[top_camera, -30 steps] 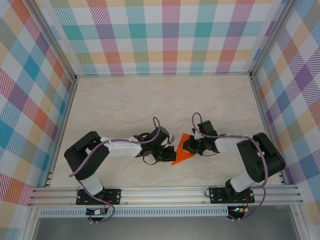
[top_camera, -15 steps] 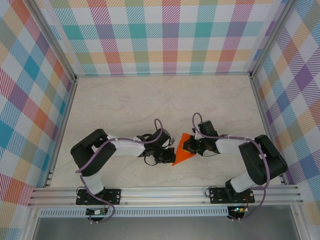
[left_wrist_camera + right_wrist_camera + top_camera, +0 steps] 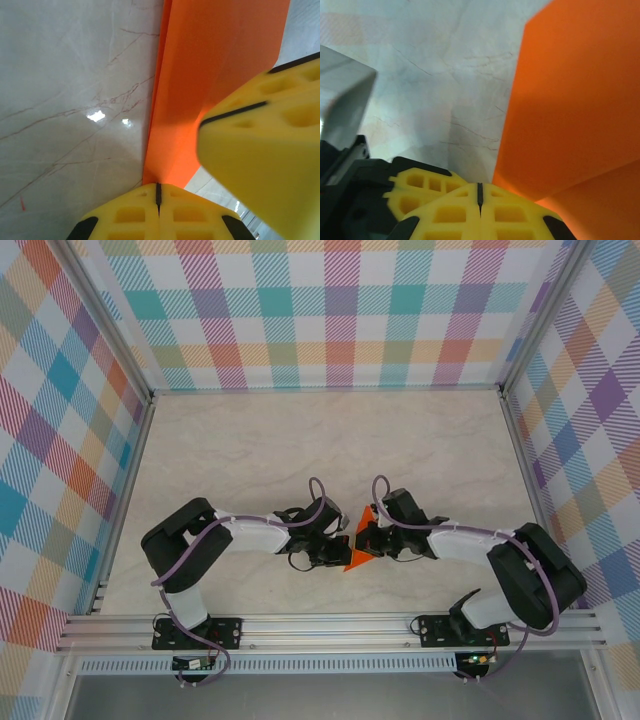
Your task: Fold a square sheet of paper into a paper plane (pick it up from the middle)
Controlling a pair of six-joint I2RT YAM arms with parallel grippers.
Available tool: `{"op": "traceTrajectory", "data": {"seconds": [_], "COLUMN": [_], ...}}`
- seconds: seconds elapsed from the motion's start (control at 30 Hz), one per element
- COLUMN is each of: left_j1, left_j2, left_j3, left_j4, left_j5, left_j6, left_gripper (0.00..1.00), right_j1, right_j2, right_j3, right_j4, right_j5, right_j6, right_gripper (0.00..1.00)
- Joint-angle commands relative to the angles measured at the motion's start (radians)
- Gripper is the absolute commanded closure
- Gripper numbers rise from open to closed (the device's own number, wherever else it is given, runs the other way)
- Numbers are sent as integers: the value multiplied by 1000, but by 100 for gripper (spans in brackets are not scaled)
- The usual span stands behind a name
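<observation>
Looking down from above, I see the pale marbled worktop point(image 3: 250, 460) fenced by plaid walls point(image 3: 340, 310) on three sides. My left arm point(image 3: 230, 535) and my right arm point(image 3: 480, 540) both reach inward along the near part of it and meet close to the middle.

Between them lies the orange sheet of paper point(image 3: 355, 558), already folded into a narrow wedge whose point aims away from me. My wrist cameras show it with one flap rising steeply off the marble.

My left claw point(image 3: 343, 540) sits at the paper's left edge, its yellow fingers point(image 3: 125, 220) pressed together with only a thin seam between them. The fold line runs right down to their tips. My right claw point(image 3: 362, 538) is likewise pressed together, just beside the left one, and a corner of the paper touches its tips. I cannot tell whether either claw actually pinches the paper.

Compared with a second ago, my right arm has pushed leftward, so the two claws stand closer and less orange shows from above. My left elbow has drawn in a little.
</observation>
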Motion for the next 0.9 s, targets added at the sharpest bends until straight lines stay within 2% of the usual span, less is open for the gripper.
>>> {"op": "traceTrajectory", "data": {"seconds": [0.0,0.4,0.57,0.67,0.87], "left_j1": [-8,-8,-8,-7,-7], "left_j2": [26,23,20,20,29], "left_j3": [-23,-41,-44,-58,-97], "left_j4": [-52,-28,-55,-89,-131], "left_j5": [-41,-45,-54,-68,-73], "left_j6": [4,-3,-5,-8,-8], "left_gripper": [100,100,100,100,100], "right_j1": [16,35,28,-18,-185], "right_j2": [33,73,102,117,100], "right_j3": [-10,-29,-9,-4,-19], "right_j4": [20,79,-11,-34,-9], "right_j5": [23,9,94,133,122], "right_j6": [30,81,16,-36,-120], "right_gripper": [99,100,100,100,100]}}
